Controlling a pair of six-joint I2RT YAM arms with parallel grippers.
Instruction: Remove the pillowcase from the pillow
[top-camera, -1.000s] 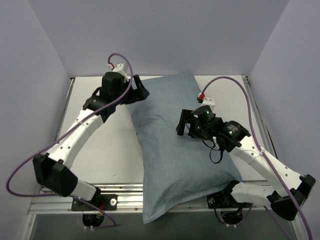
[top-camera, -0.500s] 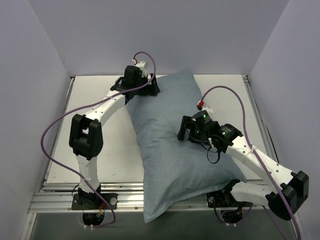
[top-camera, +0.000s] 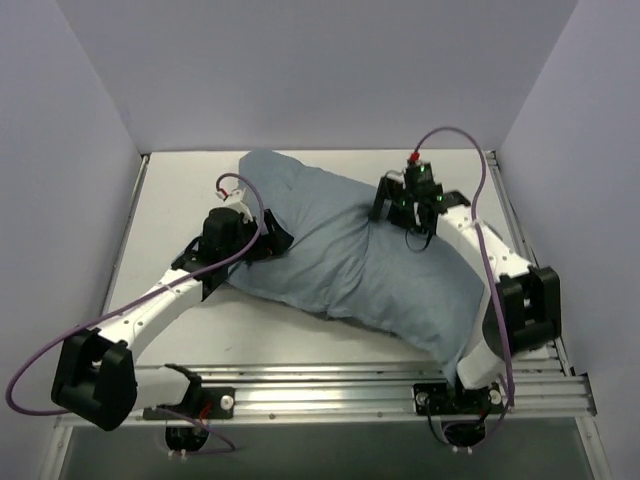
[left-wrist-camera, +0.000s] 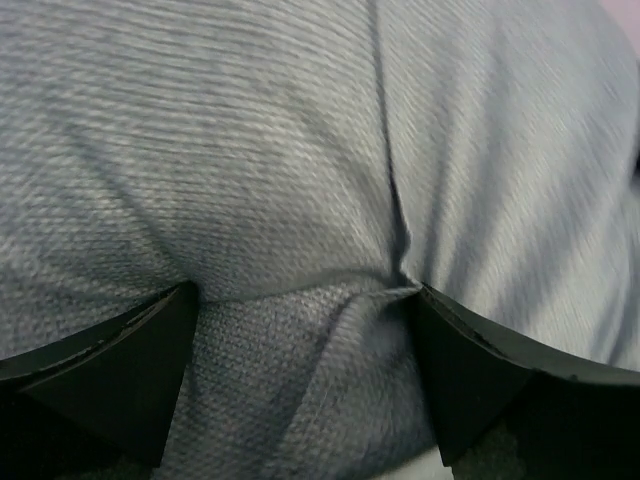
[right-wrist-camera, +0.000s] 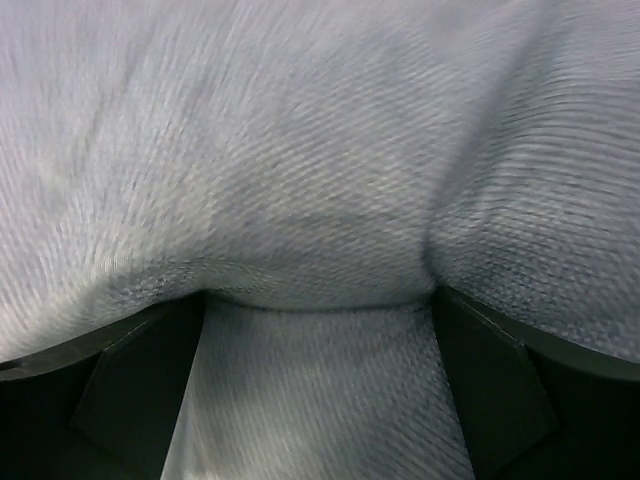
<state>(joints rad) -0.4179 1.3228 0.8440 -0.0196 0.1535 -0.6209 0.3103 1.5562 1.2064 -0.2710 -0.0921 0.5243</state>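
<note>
The pillowcase (top-camera: 370, 270), plain blue-grey face up, covers the whole pillow and lies slanting across the table from back left to front right. The white pillow is hidden inside it. My left gripper (top-camera: 268, 240) is at the case's left edge. In the left wrist view it (left-wrist-camera: 305, 300) is open around a thick creased fold of the pillowcase (left-wrist-camera: 300, 150). My right gripper (top-camera: 397, 212) is at the back edge, right of the middle. In the right wrist view it (right-wrist-camera: 318, 300) is open around a bulging band of the pillowcase (right-wrist-camera: 320, 150).
The white table (top-camera: 180, 200) is walled at the back and on both sides. A metal rail (top-camera: 330, 385) runs along the front edge. The right arm's elbow (top-camera: 525, 305) stands next to the case's front right end.
The covered pillow has swung from lying front to back, overhanging the front rail, to slanting across the table, one corner still over the rail. The left gripper has come forward to its left edge; the right has gone back.
</note>
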